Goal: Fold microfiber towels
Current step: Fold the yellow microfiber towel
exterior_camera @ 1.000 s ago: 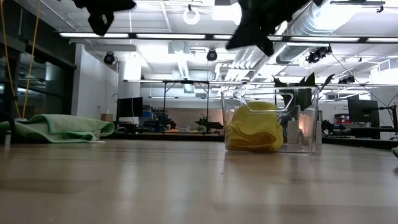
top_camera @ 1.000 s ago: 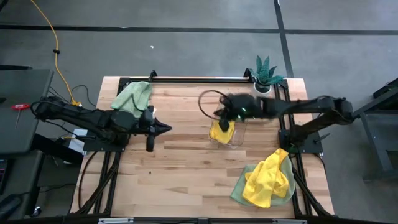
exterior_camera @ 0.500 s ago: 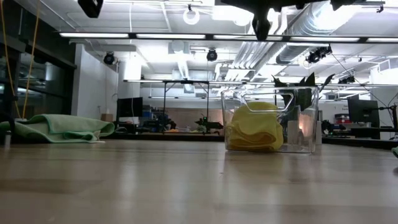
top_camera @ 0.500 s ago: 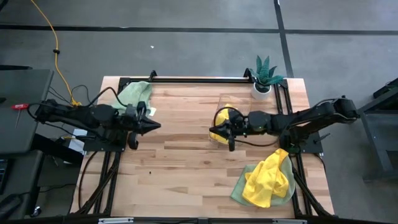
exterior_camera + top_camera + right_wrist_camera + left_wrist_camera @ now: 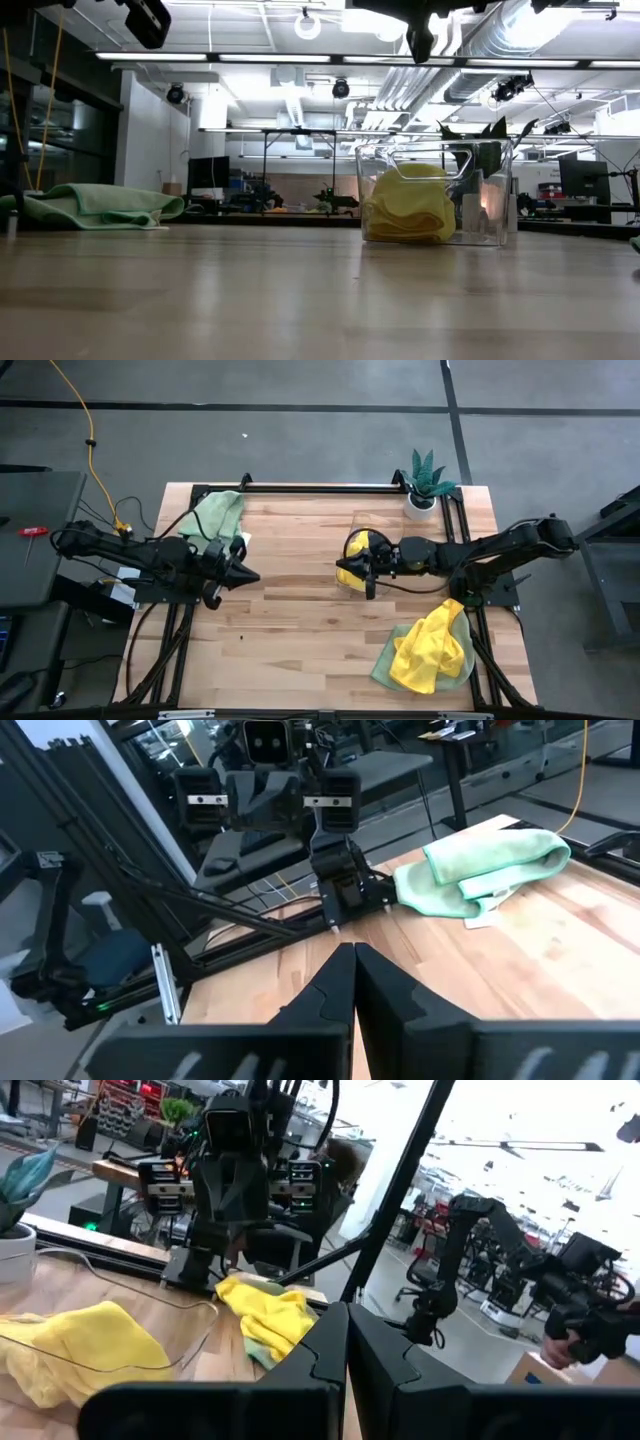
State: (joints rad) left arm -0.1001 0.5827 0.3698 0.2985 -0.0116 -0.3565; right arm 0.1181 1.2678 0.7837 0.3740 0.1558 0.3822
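A folded pale green towel lies flat on the table's far left. A yellow towel sits bunched inside a clear container at the table's middle right. Another yellow towel lies crumpled on a green one at the near right. My left gripper hovers shut and level at the middle left, pointing toward the container. High above the container, my right gripper hovers shut and level, pointing left. Neither holds anything.
A small potted plant stands at the far right corner. A black frame rail runs along the far edge. Bare wood stretches between the two grippers and toward the near edge.
My right gripper has swung from over the container's far side toward the near edge and tipped up to level, staying shut. My left gripper has drawn back toward the table's left edge and a little toward the near edge. The towels lie as before.
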